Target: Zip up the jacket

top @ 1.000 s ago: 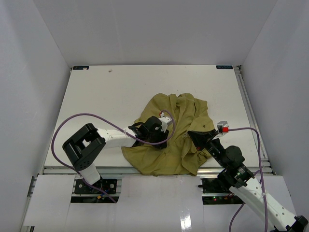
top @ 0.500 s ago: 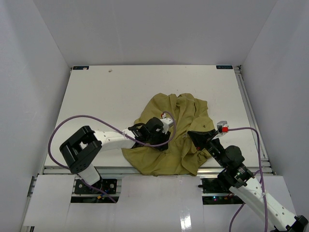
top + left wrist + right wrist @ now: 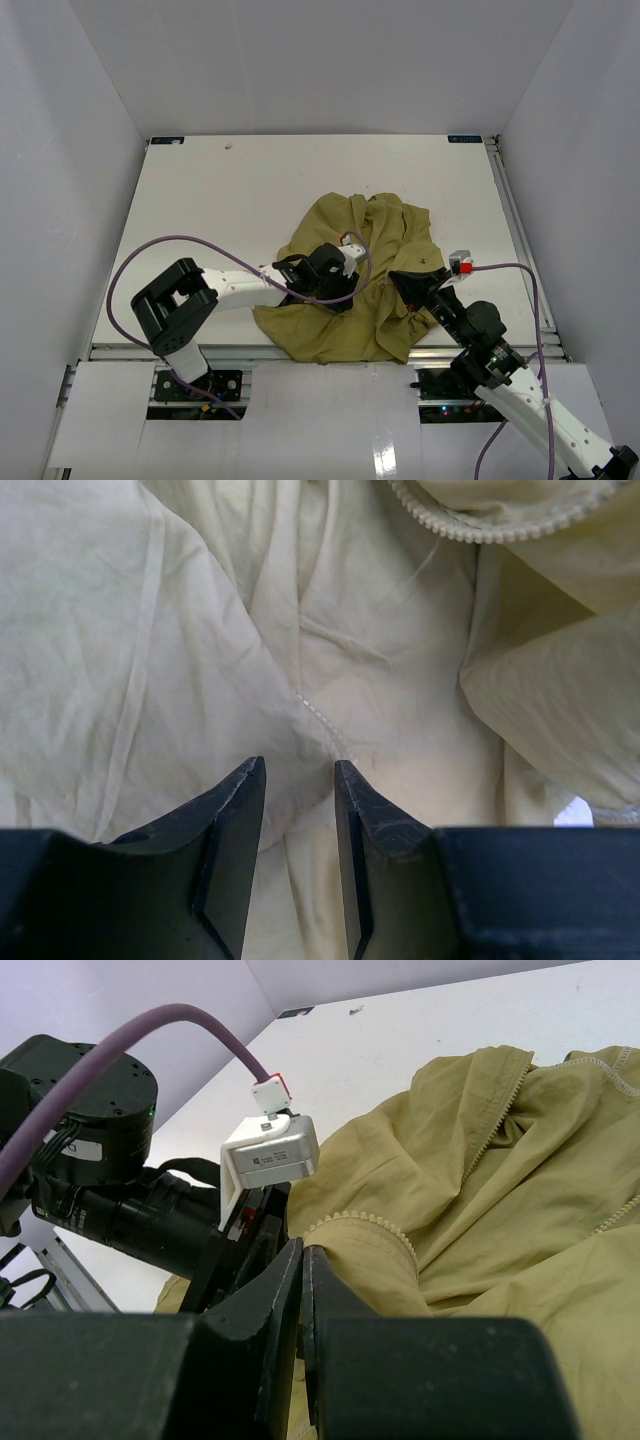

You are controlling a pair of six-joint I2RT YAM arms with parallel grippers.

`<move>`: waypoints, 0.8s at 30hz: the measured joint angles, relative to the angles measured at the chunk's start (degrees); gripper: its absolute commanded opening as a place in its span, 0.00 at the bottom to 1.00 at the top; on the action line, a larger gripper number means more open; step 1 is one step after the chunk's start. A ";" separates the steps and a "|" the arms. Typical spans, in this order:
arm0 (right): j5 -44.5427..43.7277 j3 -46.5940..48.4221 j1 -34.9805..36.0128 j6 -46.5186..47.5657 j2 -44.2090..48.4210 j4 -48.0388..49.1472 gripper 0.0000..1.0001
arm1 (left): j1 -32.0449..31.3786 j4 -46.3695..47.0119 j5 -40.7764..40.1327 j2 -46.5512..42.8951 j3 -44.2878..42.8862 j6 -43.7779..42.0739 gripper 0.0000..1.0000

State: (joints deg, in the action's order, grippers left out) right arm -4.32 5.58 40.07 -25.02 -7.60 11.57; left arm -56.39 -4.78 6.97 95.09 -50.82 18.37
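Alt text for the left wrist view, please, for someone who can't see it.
The left gripper, jaws slightly apart, points at the crumpled olive-yellow jacket. A thin zipper line runs toward the gap; another toothed zipper edge curves at top right.

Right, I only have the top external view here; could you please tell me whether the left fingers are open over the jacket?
Observer: Yes, the left wrist view shows the left fingers open, with a line of zipper teeth on the jacket running toward their gap.
Operator: Thank you, and the right fingers?
Observer: The right wrist view shows the right fingers shut, a toothed edge of fabric at their tips; whether it is pinched, I cannot tell.
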 measured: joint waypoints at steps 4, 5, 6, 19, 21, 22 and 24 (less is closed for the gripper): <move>0.00 0.00 0.00 0.02 0.01 -0.02 0.08 | -0.04 -0.32 -0.83 0.66 -0.03 -0.02 0.42; 0.00 0.00 0.00 0.02 0.00 -0.03 0.08 | -0.04 -0.41 -0.97 0.75 -0.03 0.01 0.41; 0.00 0.00 0.00 0.02 -0.02 -0.04 0.08 | -0.04 -0.51 -1.11 0.85 -0.03 0.05 0.41; 0.00 0.10 0.00 0.02 -0.54 -0.21 0.08 | -1.25 -1.39 -2.09 0.88 -0.03 0.18 0.42; 0.00 0.24 0.00 0.04 -0.54 -0.31 0.08 | -1.47 -1.67 -2.40 0.93 -0.03 0.28 0.42; 0.00 0.26 0.00 0.02 -0.54 -0.31 0.08 | -1.53 -1.80 -2.67 1.00 -0.05 0.34 0.42; 0.00 0.26 0.00 0.02 -0.61 -0.34 0.08 | -1.63 -2.23 -3.18 1.20 -0.22 0.43 0.41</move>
State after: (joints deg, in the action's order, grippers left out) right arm -4.32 5.85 40.07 -24.99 -8.21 11.23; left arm -58.02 -7.01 3.79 96.29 -51.03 18.80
